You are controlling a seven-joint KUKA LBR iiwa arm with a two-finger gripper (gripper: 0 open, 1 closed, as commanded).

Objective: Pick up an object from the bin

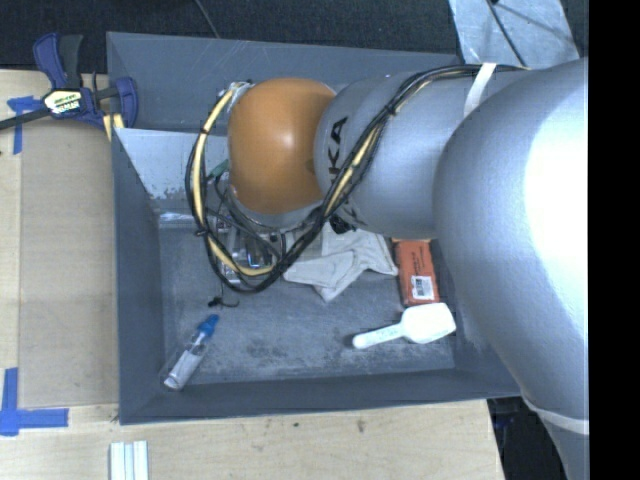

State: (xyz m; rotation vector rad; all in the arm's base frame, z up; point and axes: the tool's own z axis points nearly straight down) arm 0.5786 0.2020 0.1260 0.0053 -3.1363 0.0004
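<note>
My gripper is low in the bin's back-left part, mostly hidden under the arm's orange dome and cables. A crumpled white cloth lies just to its right, close against it. Toward the front-left corner, apart from the gripper, a clear tube with a blue cap lies tilted on the bin floor.
A white plastic scoop lies at the front right. An orange box with a white label sits behind it, partly under the arm. The large grey arm covers the bin's right side and back.
</note>
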